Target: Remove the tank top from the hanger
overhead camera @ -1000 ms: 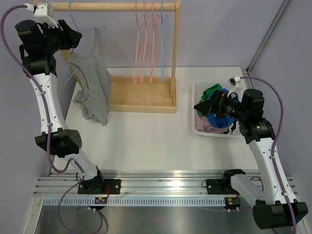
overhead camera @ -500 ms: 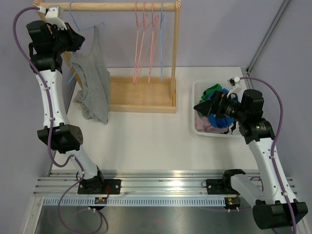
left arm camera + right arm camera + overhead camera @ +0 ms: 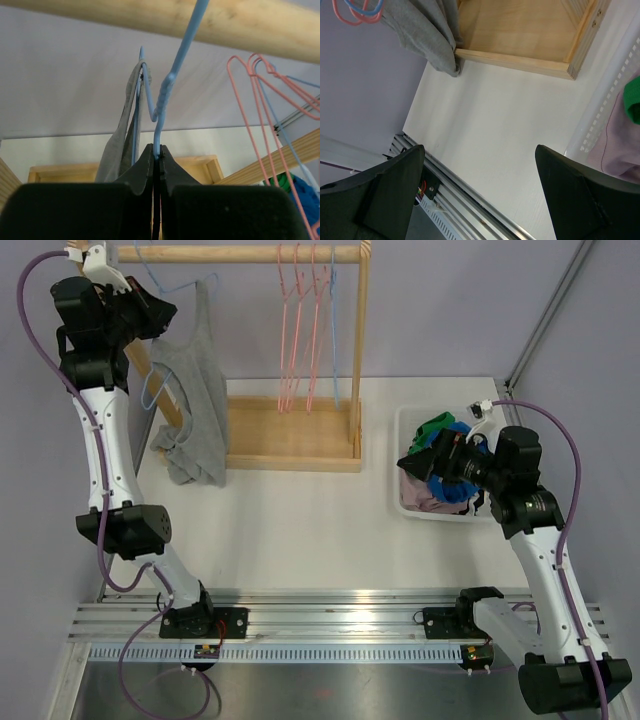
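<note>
L gripper (image 3: 159, 152) is up at far-left end of the wooden rail (image 3: 240, 254). Fingers are pressed together, pinching the thin wire of the blue hanger (image 3: 182, 47) just below its twisted neck. Wrist view shows the wire running up out of the closed tips, w/ the hook over the rail.

Tank top (image 3: 195, 400) is grey and on that hanger. One strap shows in L wrist view, draped over the hanger shoulder just left of the pinched wire. The body hangs down the left side of the rack. Its crumpled hem sits low by the left end of the rack base (image 3: 290, 435); can't tell if it touches the table (image 3: 300, 530).

Pink hangers (image 3: 295, 330), plus one more blue one among them, hang further right on the same rail, apart from the tank top.

R gripper (image 3: 480, 195) is well away on the right, at the left side of the white basket (image 3: 405, 430), which is full of mixed clothes (green, blue, pink). Fingers are spread wide w/ nothing btwn them. Its cam looks across bare table toward the rack base and the tank top hem.
</note>
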Robot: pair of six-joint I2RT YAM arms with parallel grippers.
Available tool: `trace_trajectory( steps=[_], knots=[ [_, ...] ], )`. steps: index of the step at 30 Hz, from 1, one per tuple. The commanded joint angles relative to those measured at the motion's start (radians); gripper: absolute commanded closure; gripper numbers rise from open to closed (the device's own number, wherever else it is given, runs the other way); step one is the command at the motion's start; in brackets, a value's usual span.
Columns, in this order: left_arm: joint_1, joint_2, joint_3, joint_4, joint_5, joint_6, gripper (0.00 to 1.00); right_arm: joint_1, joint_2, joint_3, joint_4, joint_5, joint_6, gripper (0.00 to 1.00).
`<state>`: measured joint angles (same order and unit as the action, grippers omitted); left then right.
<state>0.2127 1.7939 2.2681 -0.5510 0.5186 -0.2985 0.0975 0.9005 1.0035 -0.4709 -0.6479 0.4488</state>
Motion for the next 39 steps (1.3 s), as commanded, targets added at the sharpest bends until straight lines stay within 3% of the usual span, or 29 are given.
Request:
trace_trajectory(
  steps=[1,6,11,15,22,27,31,39],
  knots=[
    [-0.007,-0.122,0.028,0.125,0.0,-0.077,1.0,0.008,-0.032,0.003,0.02,-0.01,-0.016,0.01],
    [-0.007,-0.209,-0.065,0.125,-0.005,-0.099,1.0,0.008,-0.045,-0.005,0.023,-0.013,-0.013,0.01],
    [-0.006,-0.328,-0.185,-0.016,-0.008,-0.116,1.0,0.008,-0.045,-0.02,0.067,-0.029,0.024,0.01],
    [-0.018,-0.526,-0.467,0.028,-0.002,-0.162,1.0,0.008,-0.038,-0.072,0.179,0.002,0.126,0.01],
    [-0.085,-0.85,-0.938,0.091,-0.005,-0.183,1.0,0.024,-0.017,-0.247,0.516,-0.161,0.281,0.01],
    [-0.249,-0.982,-1.228,0.189,-0.025,-0.229,1.0,0.109,-0.003,-0.354,0.636,-0.01,0.298,0.01],
    [-0.372,-1.073,-1.471,0.313,0.0,-0.349,1.0,0.287,0.06,-0.442,0.77,0.114,0.337,0.01],
    [-0.536,-1.251,-1.722,0.465,-0.048,-0.577,1.0,0.619,0.21,-0.439,0.885,0.464,0.26,0.02]
  ],
)
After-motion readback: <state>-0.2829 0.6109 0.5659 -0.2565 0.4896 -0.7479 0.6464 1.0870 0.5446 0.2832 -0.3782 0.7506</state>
